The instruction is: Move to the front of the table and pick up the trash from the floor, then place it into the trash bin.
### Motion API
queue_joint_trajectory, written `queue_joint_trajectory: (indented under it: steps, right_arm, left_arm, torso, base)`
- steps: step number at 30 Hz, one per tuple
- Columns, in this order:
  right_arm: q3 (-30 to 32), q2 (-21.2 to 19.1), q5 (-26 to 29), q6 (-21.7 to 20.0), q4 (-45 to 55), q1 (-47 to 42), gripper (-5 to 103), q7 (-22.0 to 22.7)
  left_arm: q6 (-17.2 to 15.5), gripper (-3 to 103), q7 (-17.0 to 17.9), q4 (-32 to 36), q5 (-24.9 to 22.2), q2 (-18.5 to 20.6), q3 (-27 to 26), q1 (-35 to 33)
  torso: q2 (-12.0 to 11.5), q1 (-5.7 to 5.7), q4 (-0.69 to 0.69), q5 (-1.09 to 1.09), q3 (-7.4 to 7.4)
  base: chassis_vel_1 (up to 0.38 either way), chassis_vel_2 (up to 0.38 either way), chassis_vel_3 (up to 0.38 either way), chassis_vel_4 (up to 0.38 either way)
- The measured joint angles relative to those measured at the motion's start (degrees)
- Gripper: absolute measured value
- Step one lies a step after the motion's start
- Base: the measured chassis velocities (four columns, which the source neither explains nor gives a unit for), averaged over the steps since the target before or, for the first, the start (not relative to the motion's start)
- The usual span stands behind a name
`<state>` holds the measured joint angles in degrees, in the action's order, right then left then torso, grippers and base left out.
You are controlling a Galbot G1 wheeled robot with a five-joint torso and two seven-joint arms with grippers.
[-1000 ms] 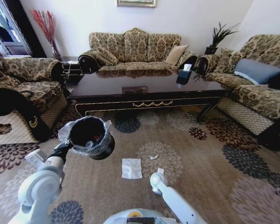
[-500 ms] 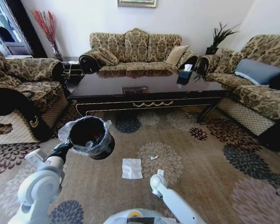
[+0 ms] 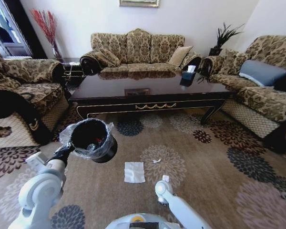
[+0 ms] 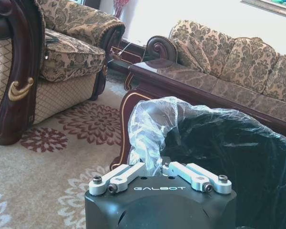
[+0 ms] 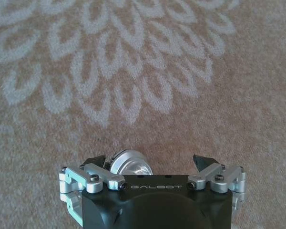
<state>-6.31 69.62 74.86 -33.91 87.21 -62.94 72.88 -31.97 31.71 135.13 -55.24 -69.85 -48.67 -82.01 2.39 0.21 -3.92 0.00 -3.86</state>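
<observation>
Left gripper (image 4: pixel 159 168): closed on the liner-covered rim of the trash bin (image 3: pixel 91 139), holding it off the carpet at the lower left of the head view; in the left wrist view both finger linkages meet at the crinkled plastic.
Right gripper (image 5: pixel 150 162): fingers spread apart with a round silvery piece of trash between them, pointing down at the carpet (a pale flower medallion lies ahead of it in the right wrist view).
Right arm (image 3: pixel 174 205): white, rising from the bottom centre of the head view, its end just below a small white scrap (image 3: pixel 165 178).
Trash bin: round, black, tilted so its mouth faces the camera; clear liner (image 4: pixel 150 126) bunched over the rim; something small and red shows inside.
Trash, napkin (image 3: pixel 134 171): flat white square on the carpet, centre of the lower half of the head view, between the bin and the right arm.
Trash, second scrap (image 3: pixel 156 161): tiny white piece on a cream medallion, just up and right of the napkin.
Floor (image 3: pixel 214 167): tan carpet with brown, grey and navy medallions.
Table (image 3: pixel 148 93): long glossy dark wood with gold trim, across the middle of the head view, above all the litter.
Surroundings: patterned sofas (image 3: pixel 138 47) around three sides of the table.
</observation>
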Motion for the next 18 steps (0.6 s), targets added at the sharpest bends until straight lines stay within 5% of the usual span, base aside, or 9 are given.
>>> queue_joint_trajectory:
  steps: [7,18]
  right_arm:
    - [-1.28,-0.12,-0.33,-1.0,-0.45,0.82,100,-0.04]
    - [-7.39,-5.54,0.16,-2.75,1.4,3.48,100,-0.48]
  left_arm:
    - [0.0,3,-0.05,-0.16,0.05,-0.02,0.13,0.09]
    - [0.04,3,-0.12,-0.31,0.07,0.01,0.09,0.05]
  torso:
    - [0.0,0.0,0.02,0.01,0.0]
    - [0.0,0.0,0.01,0.0,0.01]
  base:
    - [0.0,0.0,0.0,0.0]
    - [0.0,0.0,0.0,0.0]
